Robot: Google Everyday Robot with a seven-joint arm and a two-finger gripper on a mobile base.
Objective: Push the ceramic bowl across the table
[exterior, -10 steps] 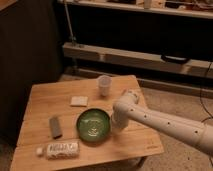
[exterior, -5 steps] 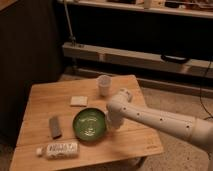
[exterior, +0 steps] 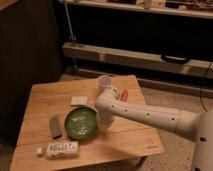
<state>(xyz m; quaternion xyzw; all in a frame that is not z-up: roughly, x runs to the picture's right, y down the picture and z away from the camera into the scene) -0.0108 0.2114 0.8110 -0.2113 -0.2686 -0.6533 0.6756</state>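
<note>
Dim shelving filled the background behind the table [exterior: 45, 97], a low plank-topped piece in light wood. And the ceramic bowl [exterior: 81, 123] sat near the middle, green and glossy! The gripper [exterior: 106, 123] was down at the bowl's right rim, right against it. A dark flat block [exterior: 55, 127] lay just left of the bowl, a labelled bottle [exterior: 58, 149] on its side at the front edge, a pale cup [exterior: 104, 82] at the back.

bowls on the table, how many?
1. The green bowl sits front-center on the table, with the pincer at its right rim. The arm may hide other items.
</note>
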